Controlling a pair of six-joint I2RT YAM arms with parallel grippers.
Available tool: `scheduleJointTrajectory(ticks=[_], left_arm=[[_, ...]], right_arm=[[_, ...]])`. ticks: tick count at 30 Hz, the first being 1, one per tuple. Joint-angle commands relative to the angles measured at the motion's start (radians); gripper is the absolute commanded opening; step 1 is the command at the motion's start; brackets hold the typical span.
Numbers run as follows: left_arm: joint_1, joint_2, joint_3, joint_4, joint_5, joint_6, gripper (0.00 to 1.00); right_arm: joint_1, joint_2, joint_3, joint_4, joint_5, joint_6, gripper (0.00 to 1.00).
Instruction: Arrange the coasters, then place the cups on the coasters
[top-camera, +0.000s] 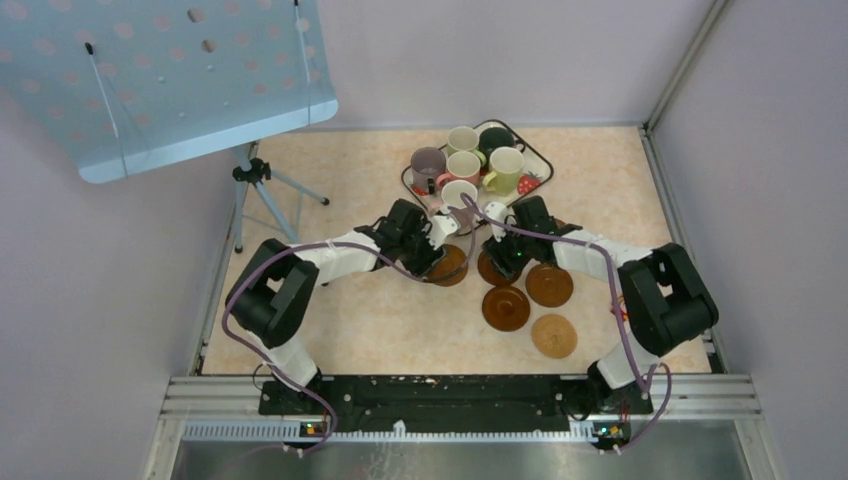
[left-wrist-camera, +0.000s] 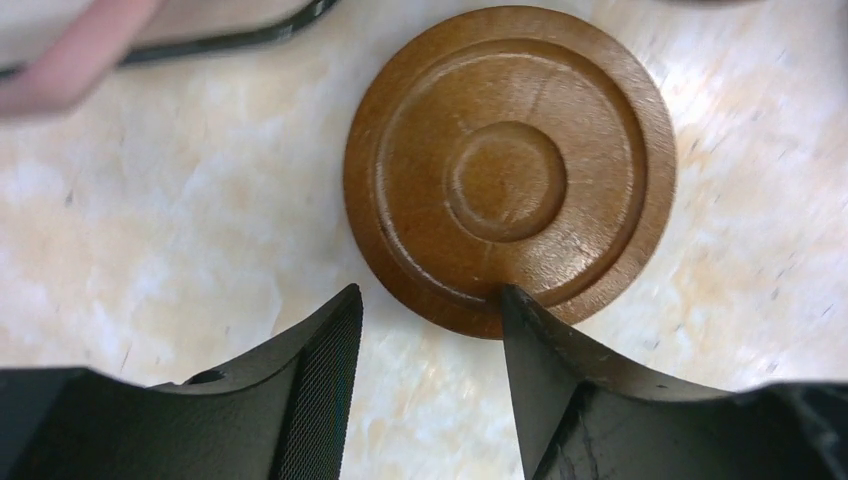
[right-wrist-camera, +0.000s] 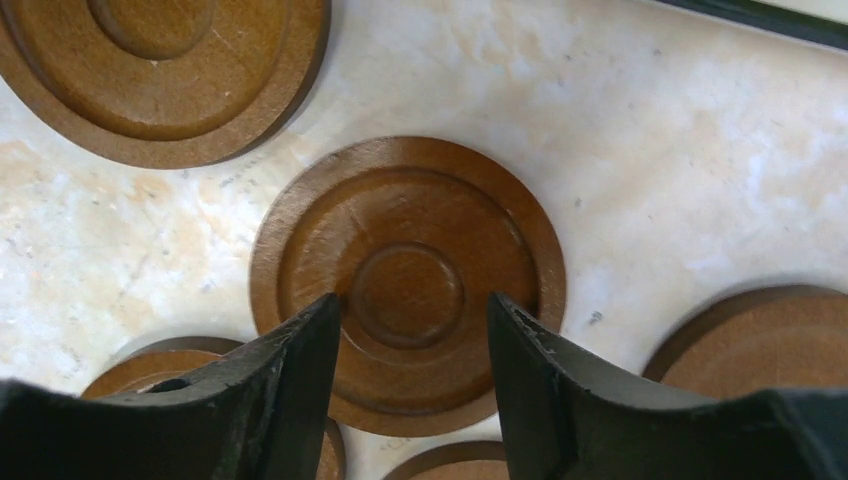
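**Worktop** (top-camera: 340, 330): beige, marbled, walled on three sides.

**Cups** (top-camera: 463, 165): six, crowded together on the strawberry-print tray (top-camera: 530, 183) at far centre. None stands on a coaster.

**Coasters** (top-camera: 548, 285): six show from above, all flat on the worktop near the tray.
- The left coaster (left-wrist-camera: 510, 170) lies by itself.
- The centre coaster (right-wrist-camera: 408, 280) is a little to its right.
- Three more spread toward the near right, apart from one another, and a sixth is partly hidden by the right arm.

**Left pincer** (left-wrist-camera: 430, 300): low at the left coaster's left rim, fingers apart. One fingertip overlaps the rim and the other is over bare worktop (contact cannot be told).

**Right pincer** (right-wrist-camera: 413, 300): fingers apart, straddling the centre coaster's raised ring, nothing clamped.
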Motion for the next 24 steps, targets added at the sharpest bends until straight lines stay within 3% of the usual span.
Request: scheduleJointTrajectory(ticks=[1, 13, 24], left_arm=[[0.057, -0.083, -0.073, -0.108, 0.005, 0.086, 0.59], [0.217, -0.198, -0.172, -0.166, 0.035, 0.192, 0.57], [0.335, -0.221, -0.172, -0.207, 0.056, 0.246, 0.58]], right_arm=[[0.058, 0.025, -0.008, 0.025, -0.005, -0.01, 0.53], [0.189, 0.141, 0.061, -0.022, 0.075, -0.037, 0.46], [0.296, 0.245, 0.202, -0.07, 0.015, 0.015, 0.44]])
